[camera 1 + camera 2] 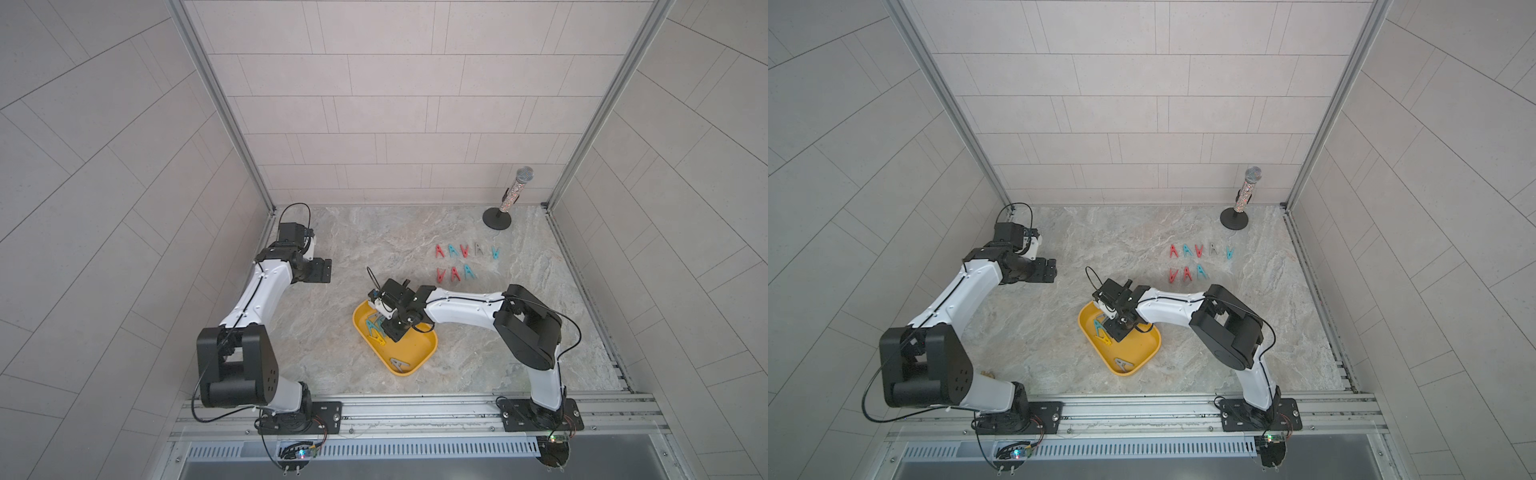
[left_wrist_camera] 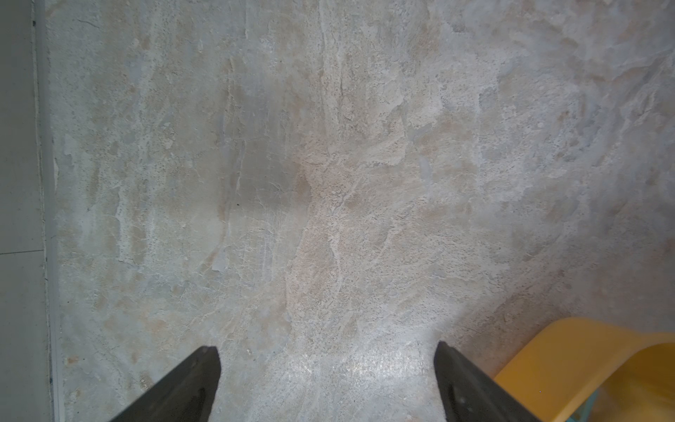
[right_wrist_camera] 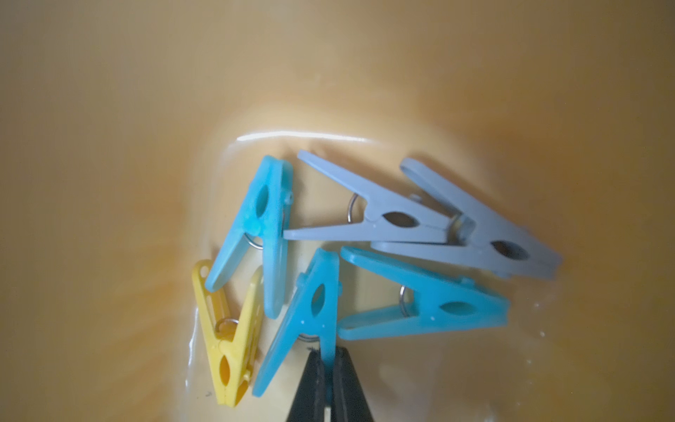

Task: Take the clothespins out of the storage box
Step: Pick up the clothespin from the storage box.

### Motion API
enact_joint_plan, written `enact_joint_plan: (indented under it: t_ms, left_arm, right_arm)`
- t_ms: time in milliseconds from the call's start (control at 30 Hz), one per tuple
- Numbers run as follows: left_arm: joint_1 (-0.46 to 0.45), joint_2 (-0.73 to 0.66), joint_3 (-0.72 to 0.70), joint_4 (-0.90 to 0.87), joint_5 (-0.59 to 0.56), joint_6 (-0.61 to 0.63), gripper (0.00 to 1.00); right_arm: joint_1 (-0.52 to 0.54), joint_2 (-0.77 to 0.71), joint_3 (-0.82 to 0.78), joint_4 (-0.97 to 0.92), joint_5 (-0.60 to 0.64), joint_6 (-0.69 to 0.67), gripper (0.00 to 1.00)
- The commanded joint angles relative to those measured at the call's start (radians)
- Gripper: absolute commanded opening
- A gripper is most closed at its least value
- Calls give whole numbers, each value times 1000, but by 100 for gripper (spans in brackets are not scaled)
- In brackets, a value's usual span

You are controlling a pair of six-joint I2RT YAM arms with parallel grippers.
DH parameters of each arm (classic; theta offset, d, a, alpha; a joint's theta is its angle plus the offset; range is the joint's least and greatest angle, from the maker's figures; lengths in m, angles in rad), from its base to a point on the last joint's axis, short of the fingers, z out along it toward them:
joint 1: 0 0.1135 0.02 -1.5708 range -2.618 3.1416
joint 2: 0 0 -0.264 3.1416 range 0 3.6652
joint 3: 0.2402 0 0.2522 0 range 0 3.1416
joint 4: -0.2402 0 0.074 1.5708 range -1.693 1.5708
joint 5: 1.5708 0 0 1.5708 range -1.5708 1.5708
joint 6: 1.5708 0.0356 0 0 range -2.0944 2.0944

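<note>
right gripper (image 3: 328, 356): nearest the lens in the right wrist view. Its two black fingers (image 3: 310, 387) are pinched tight on one leg of a teal clothespin (image 3: 314, 303). Whether that peg is clear of the box floor cannot be told.
storage box (image 1: 417, 347): a yellow tray on the table (image 1: 332, 332), about 6 o'clock from the table's middle in both top views. Its long axis runs from 10 to 4 o'clock.
clothespins in the box: seven in all.
- cluster: six lie at the box's 10 o'clock end, under the right wrist. They are the gripped teal one, two more teal (image 3: 261, 226) (image 3: 438, 307), two grey (image 3: 383, 219) (image 3: 507, 250) overlapping each other, and a yellow one (image 3: 230, 347) just beside a teal leg.
- lone grey one (image 1: 400, 365): lies by itself at the 5 o'clock end.
clothespins on the table: eight, about 2 o'clock from the table's middle and well apart from the box.
- far row (image 1: 464, 250): red, teal, red, grey, teal.
- near row (image 1: 456, 274): red, red, teal.
left gripper (image 1: 322, 270): jaws spread wide, with only bare table between the fingers, at about 10 o'clock. In the left wrist view a corner of the storage box shows beyond one finger.
microphone (image 1: 515, 189): glittery, upright on a round black base, in the table's 1 o'clock corner.
</note>
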Motion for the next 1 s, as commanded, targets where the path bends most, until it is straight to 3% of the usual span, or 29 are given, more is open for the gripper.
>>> enact_joint_plan:
  t_ms: [0, 967]
  left_arm:
    - [7, -10, 0, -17, -3, 6, 99]
    - [7, -11, 2, -23, 29, 9, 99]
  right_arm:
    - [7, -62, -24, -30, 17, -1, 2]
    - [-29, -367, -157, 80, 118, 38, 0]
